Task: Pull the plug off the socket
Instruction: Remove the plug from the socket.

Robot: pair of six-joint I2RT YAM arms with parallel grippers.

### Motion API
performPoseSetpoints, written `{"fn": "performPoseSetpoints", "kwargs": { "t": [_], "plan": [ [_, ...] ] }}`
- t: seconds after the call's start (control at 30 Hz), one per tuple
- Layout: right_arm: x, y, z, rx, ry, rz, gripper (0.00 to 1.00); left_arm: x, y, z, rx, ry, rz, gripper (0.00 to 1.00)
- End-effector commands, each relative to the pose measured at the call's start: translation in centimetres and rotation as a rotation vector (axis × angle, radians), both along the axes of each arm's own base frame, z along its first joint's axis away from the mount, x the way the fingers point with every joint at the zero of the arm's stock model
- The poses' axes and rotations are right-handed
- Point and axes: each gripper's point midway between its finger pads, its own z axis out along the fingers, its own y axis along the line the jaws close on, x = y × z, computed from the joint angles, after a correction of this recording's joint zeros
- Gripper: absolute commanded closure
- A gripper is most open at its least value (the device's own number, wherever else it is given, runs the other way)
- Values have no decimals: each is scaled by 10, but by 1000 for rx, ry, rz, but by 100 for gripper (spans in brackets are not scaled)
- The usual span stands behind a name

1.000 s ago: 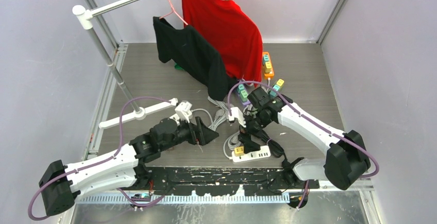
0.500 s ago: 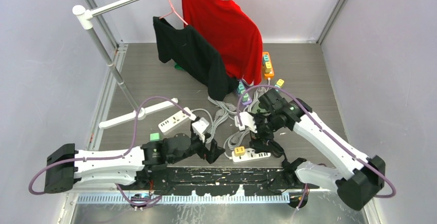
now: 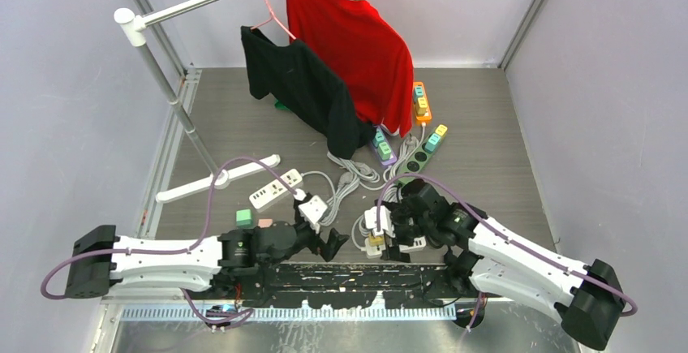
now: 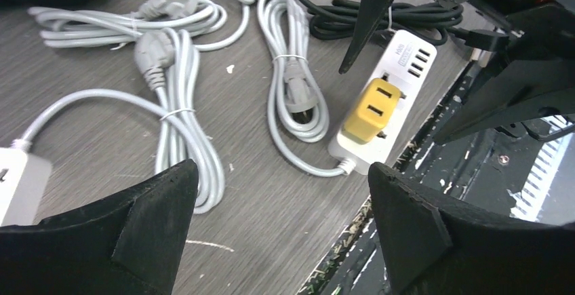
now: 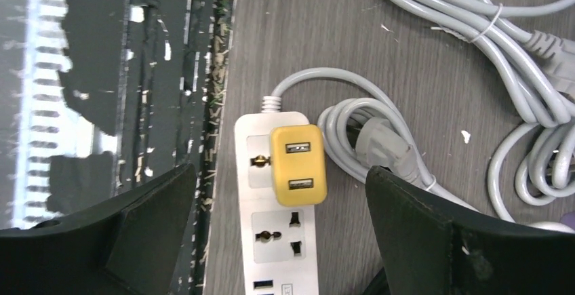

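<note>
Left pincer (image 4: pixel 278 173) and right pincer (image 5: pixel 279 171) both gaping wide; yellow plug (image 5: pixel 298 165) sitting in power strip (image 5: pixel 285 241), strip's end running off-frame.

Grey wood-grain table (image 3: pixel 243 118): white power strip (image 5: pixel 279 239), coiled grey cables (image 4: pixel 177 115).

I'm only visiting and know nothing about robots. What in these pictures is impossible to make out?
1. Top view: the yellow plug is partly covered by the right arm.
2. Right wrist view: the white power strip runs off the bottom edge, so its end is unseen.
3. Every view: the plug's prongs, hidden under its own body.
4. Left wrist view: a white box is cut by the left edge and the left fingers.
</note>
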Motion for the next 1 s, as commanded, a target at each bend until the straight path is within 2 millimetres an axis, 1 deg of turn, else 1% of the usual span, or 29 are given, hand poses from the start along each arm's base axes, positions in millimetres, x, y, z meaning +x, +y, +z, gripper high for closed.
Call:
{"fn": "performPoseSetpoints", "kwargs": {
  "t": [0.0, 0.07, 0.1, 0.13, 0.23, 0.3, 0.37, 0.47, 0.57, 0.63, 0.73, 0.83, 0.93, 0.97],
  "plan": [
    [31, 22, 13, 112, -109, -95, 1, 15, 18, 28, -121, -72, 102, 5],
    [28, 21, 6, 101, -105, -69, 8, 16, 26, 29, -168, -81, 119, 4],
    [24, 22, 4, 105, -98, -47, 12, 15, 31, 26, -193, -82, 123, 3],
    [23, 22, 1, 104, -96, -34, 18, 15, 34, 25, -226, -79, 126, 2],
    [22, 24, -6, 99, -98, -13, 30, 11, 40, 25, -300, -77, 116, 3],
    [21, 24, -8, 91, -106, 17, 38, 9, 40, 24, -303, -75, 100, 4],
    [19, 24, -10, 81, -112, 53, 51, 5, 36, 22, -282, -80, 70, 5],
    [15, 23, -15, 60, -104, 89, 67, 0, 24, 17, -211, -95, 8, 5],
    [16, 23, -16, 47, -95, 87, 82, -6, 4, 7, -118, -117, -80, 6],
    [19, 25, -13, 48, -91, 73, 90, -10, -12, -5, -50, -121, -139, 7],
    [26, 24, -4, 59, -107, 58, 98, -15, -34, -17, 7, -135, -213, 8],
    [26, 23, 5, 74, -121, 84, 99, -15, -51, -22, 28, -168, -256, 7],
    [23, 23, 17, 104, -109, 115, 99, -15, -60, -26, 53, -183, -279, 7],
    [23, 22, 20, 113, -104, 114, 99, -16, -62, -25, 47, -186, -286, 7]
  ]
}}
